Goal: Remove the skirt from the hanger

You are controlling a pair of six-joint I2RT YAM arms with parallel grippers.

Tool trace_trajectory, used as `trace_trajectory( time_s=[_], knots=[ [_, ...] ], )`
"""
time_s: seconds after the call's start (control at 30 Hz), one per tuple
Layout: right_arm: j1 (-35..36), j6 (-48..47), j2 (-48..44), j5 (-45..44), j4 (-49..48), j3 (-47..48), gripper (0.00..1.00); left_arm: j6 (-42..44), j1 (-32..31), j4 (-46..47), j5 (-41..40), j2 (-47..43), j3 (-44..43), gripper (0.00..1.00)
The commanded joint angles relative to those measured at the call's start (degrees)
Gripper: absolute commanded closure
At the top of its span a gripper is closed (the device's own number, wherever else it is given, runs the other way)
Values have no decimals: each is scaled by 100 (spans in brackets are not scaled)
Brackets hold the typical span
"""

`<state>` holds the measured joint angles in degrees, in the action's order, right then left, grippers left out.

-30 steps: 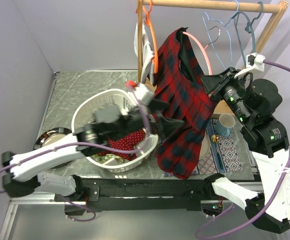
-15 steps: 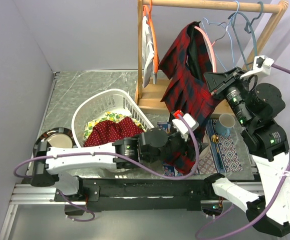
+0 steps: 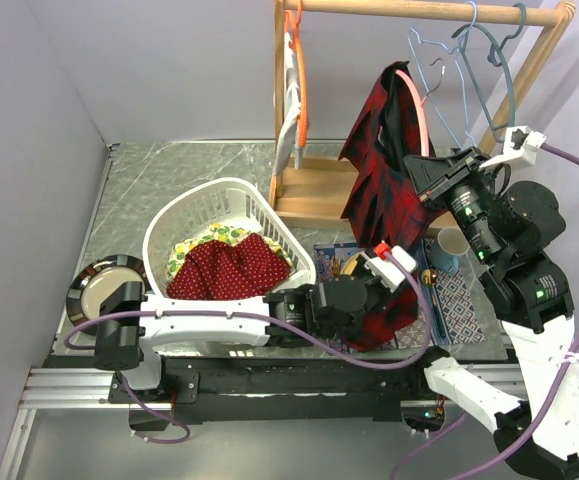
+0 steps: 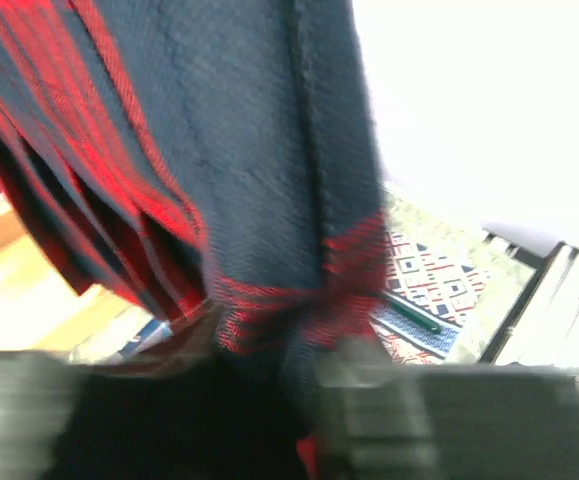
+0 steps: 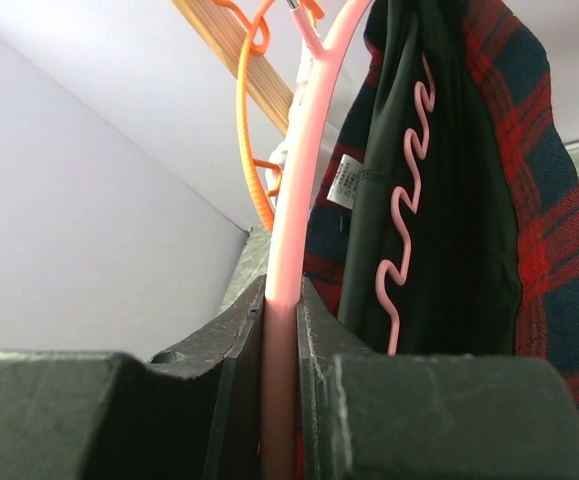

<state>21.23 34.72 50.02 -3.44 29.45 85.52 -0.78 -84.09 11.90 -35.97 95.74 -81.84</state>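
The red and navy tartan skirt (image 3: 381,170) hangs from the pink hanger (image 3: 420,110) below the wooden rail. My right gripper (image 3: 427,172) is shut on the hanger's pink arm (image 5: 299,200), which runs straight between its jaws (image 5: 281,300); the skirt's dark lining and plaid (image 5: 529,200) hang just to the right. My left gripper (image 3: 389,290) sits partway up the skirt. In the blurred left wrist view, the cloth (image 4: 289,300) is bunched between the fingers of that gripper (image 4: 289,400).
A white laundry basket (image 3: 184,205) holding a red dotted garment (image 3: 229,270) stands at left, with a plate (image 3: 99,280) beside it. An orange hanger (image 3: 302,80) and light blue hangers (image 3: 469,60) hang on the rail (image 3: 419,10). A cup (image 3: 453,245) and patterned mat (image 3: 459,290) lie at right.
My left arm moved a little right and down at the skirt, and its jaws narrowed on the cloth. The skirt swung right and now hangs steeper. The right gripper kept its hold.
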Motion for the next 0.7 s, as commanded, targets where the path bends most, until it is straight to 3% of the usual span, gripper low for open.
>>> trace_trajectory(
  time_s=[0.0,0.07,0.27,0.67],
  knots=[
    [30,-53,-203,37,-1441,150,100,166,-46,471,54,-363,151,88],
    [39,-88,-221,37,-1521,132,100,122,-46,323,-24,-460,195,99],
    [39,-229,-80,-139,-1837,360,100,-317,-54,163,116,-969,651,99],
    [39,-413,-71,-341,-2330,501,100,-406,-54,304,-165,-1910,1584,99]
  ],
)
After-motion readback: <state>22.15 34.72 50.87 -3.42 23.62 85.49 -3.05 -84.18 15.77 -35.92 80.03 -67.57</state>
